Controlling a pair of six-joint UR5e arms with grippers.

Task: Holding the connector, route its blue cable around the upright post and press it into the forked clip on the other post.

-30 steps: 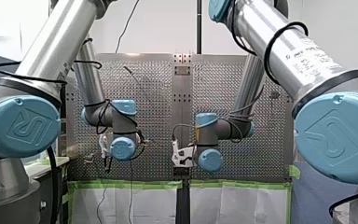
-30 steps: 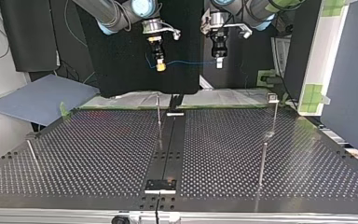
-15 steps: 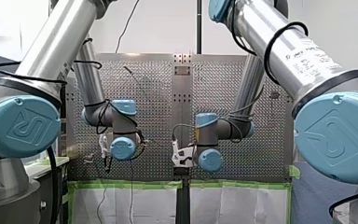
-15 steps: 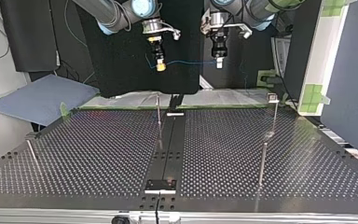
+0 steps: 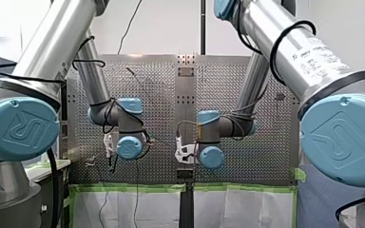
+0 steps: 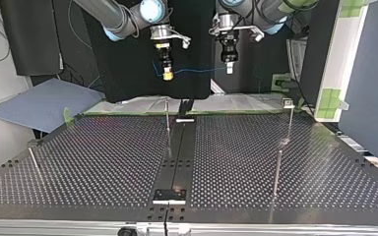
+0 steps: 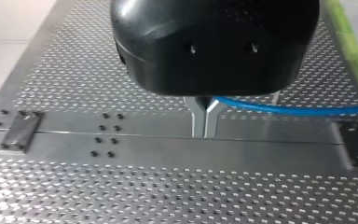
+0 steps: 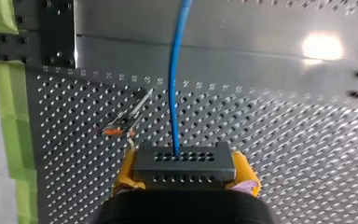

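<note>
Above the perforated table both arms hang high at the top view's far edge, wrists pointing down. The span probably needs lowering and holding taut, so that it wraps the upright post before it meets the forked clip. The right gripper clamps the connector between yellow pads; the left gripper appears pinched on the blue cable strung between them

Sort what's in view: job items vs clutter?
Job: connector in my right gripper, blue cable pinched by my left gripper, upright post, forked clip.
Lying about: blue-grey sheet, green tape, leaning rod, orange-tipped scrap.
</note>
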